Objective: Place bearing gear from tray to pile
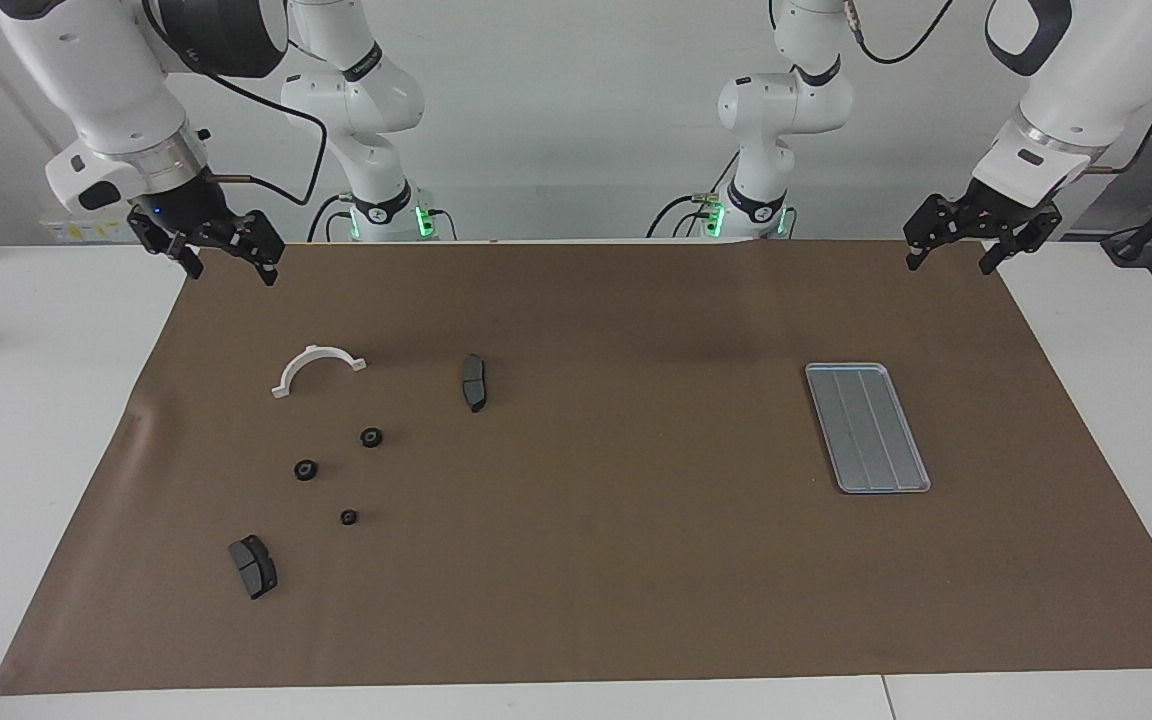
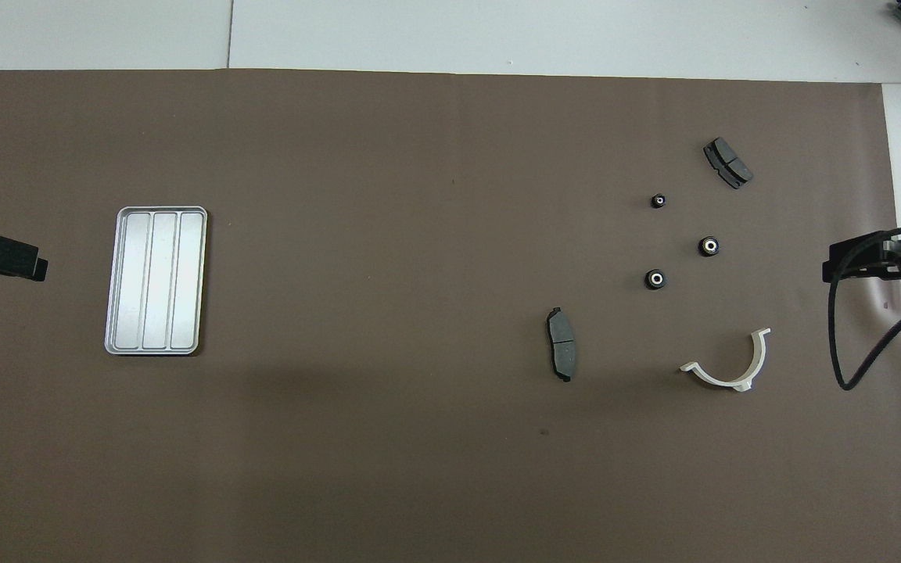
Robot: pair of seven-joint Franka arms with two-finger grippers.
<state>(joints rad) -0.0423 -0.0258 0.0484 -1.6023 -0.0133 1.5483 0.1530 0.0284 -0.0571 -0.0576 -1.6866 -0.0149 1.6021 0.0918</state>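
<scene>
L gripper (image 1: 954,252) open, empty, raised beside tray (image 1: 867,427). R gripper (image 1: 226,263) open, empty, up near bracket (image 1: 317,368) and three gears (image 1: 370,437).

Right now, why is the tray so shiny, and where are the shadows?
Overhead view: the tray glints pale silver because light bounces off its metal ridges. A wide soft shadow darkens the brown mat nearer the robots. Facing view: the tray looks duller grey-blue, and faint dark patches sit on the mat near the white curved bracket.
</scene>
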